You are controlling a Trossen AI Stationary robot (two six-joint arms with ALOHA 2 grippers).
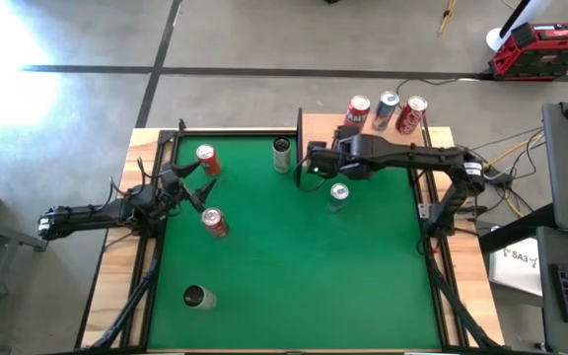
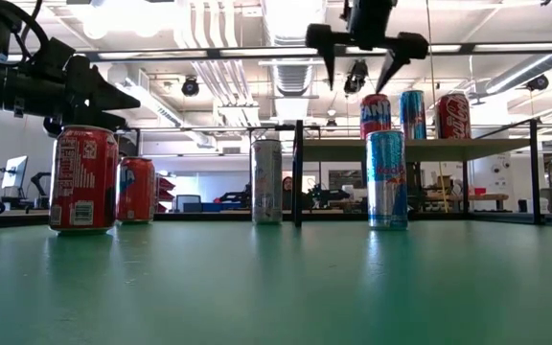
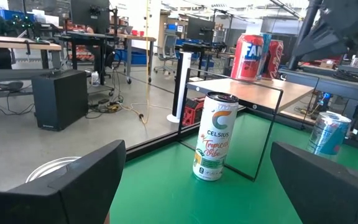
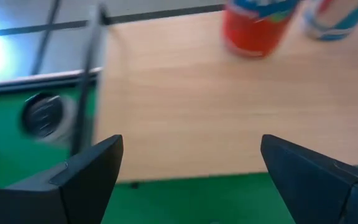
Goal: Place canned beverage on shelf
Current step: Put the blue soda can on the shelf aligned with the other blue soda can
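Note:
The shelf (image 1: 325, 128), a light-wood board with thin black rails, stands at the far right of the green mat. Three cans stand on it: a red Fanta can (image 1: 358, 110), a blue can (image 1: 388, 106) and a red can (image 1: 412, 114). A Celsius can (image 1: 282, 154) stands upright on the mat beside the shelf's left rail. A blue-silver can (image 1: 338, 194) stands on the mat in front of the shelf. My right gripper (image 1: 306, 166) is open and empty, high above the mat (image 2: 364, 59) over the shelf's near left edge. My left gripper (image 1: 203, 187) is open and empty at the mat's left.
Two red cans (image 1: 206, 160) (image 1: 214, 222) stand on the mat on either side of my left gripper's fingers. A silver can (image 1: 197, 296) sits near the front left. The middle and near right of the green mat (image 1: 314, 276) hold nothing.

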